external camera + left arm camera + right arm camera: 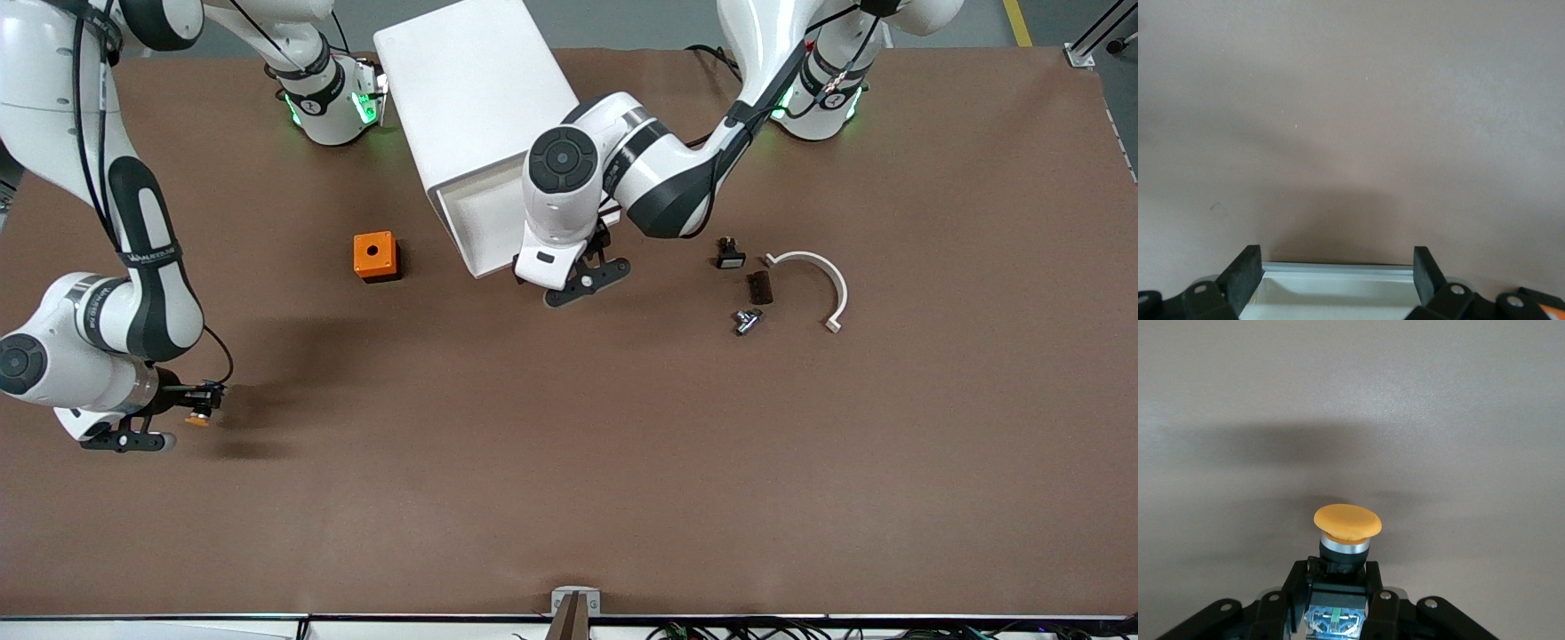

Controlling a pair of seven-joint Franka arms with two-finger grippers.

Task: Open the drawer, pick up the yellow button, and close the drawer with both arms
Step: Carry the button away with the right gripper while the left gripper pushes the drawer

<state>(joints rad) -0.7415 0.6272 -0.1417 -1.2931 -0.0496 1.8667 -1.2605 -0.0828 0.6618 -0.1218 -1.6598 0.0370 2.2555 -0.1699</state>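
The right arm's black two-finger gripper (pixel 197 404) is hanging low over the brown counter (pixel 569 462) at the right arm's end, with its fingers (pixel 1293 590) clamped together on the black body of the small push button with a round orange cap (pixel 198 417). In the right wrist view that button (pixel 1346 540) is sticking out past the fingertips, its orange cap leading, a silver ring under the cap and a bluish end sitting between the fingers.

Farther from the front camera and nearer the middle of the counter, an orange plastic cube with a black hole in its top (pixel 375 256) is resting on the counter, just beside the boxy white plastic cabinet (pixel 476 98).

The cabinet's topmost shallow white tray drawer (pixel 484 218) is standing pulled out toward the front camera. The left arm's black gripper (pixel 587 277) is sitting at the drawer's front edge; in the left wrist view its fingers (pixel 1245 273) are spread wide apart, one to each side of the drawer's rim (pixel 1338 270), without pinching it.

Toward the left arm's end of the counter, a small black switch with a white face (pixel 730 256), a flat black rectangular piece (pixel 759 286), a small silvery metal part (pixel 747 320) and a curved white plastic clamp (pixel 822 280) are lying near one another.
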